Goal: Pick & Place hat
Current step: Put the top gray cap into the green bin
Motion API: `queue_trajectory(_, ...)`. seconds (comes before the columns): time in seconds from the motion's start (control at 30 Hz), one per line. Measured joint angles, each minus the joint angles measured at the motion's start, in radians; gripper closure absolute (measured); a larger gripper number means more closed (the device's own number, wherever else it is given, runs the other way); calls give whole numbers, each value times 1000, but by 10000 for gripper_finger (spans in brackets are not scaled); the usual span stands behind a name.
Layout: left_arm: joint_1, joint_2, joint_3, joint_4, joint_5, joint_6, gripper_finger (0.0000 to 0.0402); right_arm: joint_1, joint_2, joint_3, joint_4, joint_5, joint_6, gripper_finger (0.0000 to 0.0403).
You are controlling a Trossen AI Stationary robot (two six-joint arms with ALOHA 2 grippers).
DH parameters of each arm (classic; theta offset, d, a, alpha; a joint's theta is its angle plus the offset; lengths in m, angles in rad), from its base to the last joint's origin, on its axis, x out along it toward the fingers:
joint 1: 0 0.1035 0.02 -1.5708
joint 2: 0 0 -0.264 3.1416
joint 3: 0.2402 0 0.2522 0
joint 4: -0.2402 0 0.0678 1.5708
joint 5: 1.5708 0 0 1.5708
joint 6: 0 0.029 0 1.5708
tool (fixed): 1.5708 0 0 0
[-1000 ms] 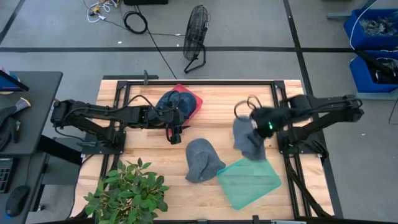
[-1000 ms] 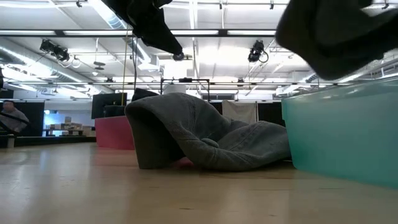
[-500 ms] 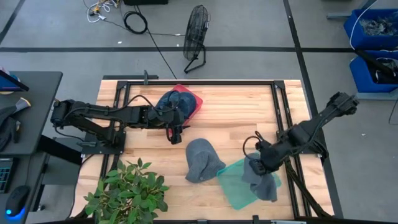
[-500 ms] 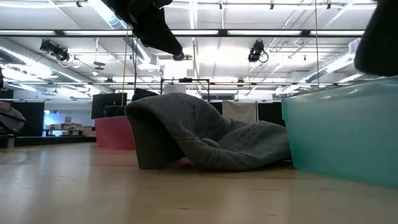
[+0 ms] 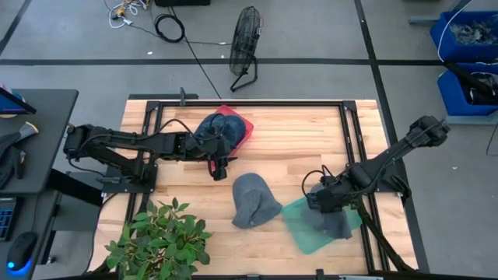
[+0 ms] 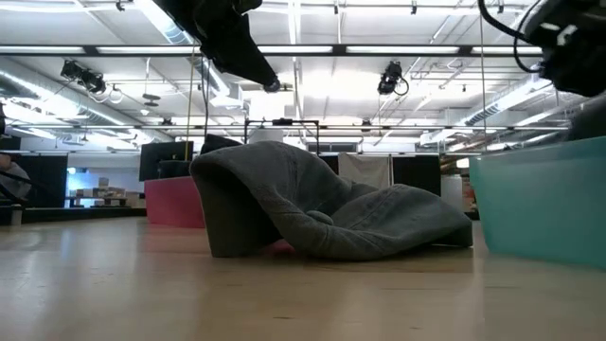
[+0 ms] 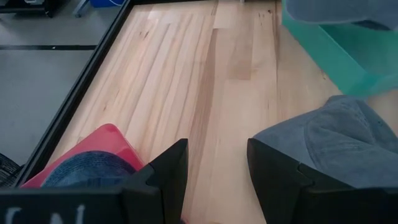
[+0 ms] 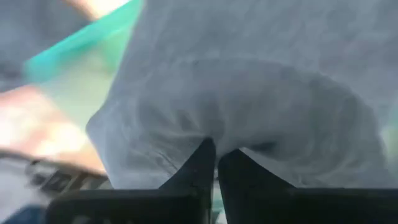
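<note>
A grey hat (image 5: 334,224) lies in the teal bin (image 5: 299,225) near the table's near right corner. My right gripper (image 5: 316,201) is low over the bin's far side, shut on that hat (image 8: 249,74). A second grey hat (image 5: 253,201) rests crumpled on the table's middle (image 6: 312,213). A blue denim hat (image 5: 214,128) sits in the red bin (image 5: 243,128) at the far side. My left gripper (image 5: 220,167) hovers open just near of the red bin (image 7: 102,143), touching nothing. My right gripper pinches a bunched fold of the grey hat's cloth (image 8: 214,134) between its two fingers (image 8: 198,165), coming from above and slanting down. How many layers, I cannot tell. The hat spreads slack below the fingers and lies inside the teal bin.
A potted plant (image 5: 159,241) stands at the near left corner. The black frame rails (image 5: 354,148) run along the table's sides. Bare wood (image 5: 288,144) lies between the red bin and the teal bin. A fan (image 5: 245,47) stands on the floor beyond the far edge.
My right gripper has swung from mid-right of the table toward the near edge and down, carrying the grey hat. The hat hung clear of the table before; now it lies in the teal bin. The bin has slid a little. The left arm has kept still.
</note>
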Motion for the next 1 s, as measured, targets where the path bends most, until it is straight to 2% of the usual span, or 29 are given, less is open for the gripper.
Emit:
queue_trajectory(0.17, 0, 0, 0, 0, 0, 0, 232, -34, -19, 0, 62, 0, -17, 367)
queue_trajectory(0.33, -1, 0, 0, -3, 0, 0, 232, -54, -28, 0, -112, -9, -42, 358)
queue_trajectory(0.5, -1, 0, 0, -8, 0, 0, 232, -76, -40, 0, -235, 45, -45, 352)
queue_trajectory(0.6, -1, 0, 0, -17, 0, 0, 232, -90, -65, -1, -184, 64, -47, 352)
queue_trajectory(0.7, -1, 0, 0, -33, 0, -1, 232, -96, -101, -1, -71, 35, -63, 352)
queue_trajectory(0.77, -1, 0, 0, -37, 0, -1, 232, -96, -121, 8, -38, 29, -102, 352)
queue_trajectory(0.87, -1, 0, 0, -37, 0, -1, 232, -96, -151, 39, -56, 29, -258, 352)
queue_trajectory(1.0, -1, 0, 0, -37, 0, -1, 232, -95, -171, 91, -208, 50, -394, 352)
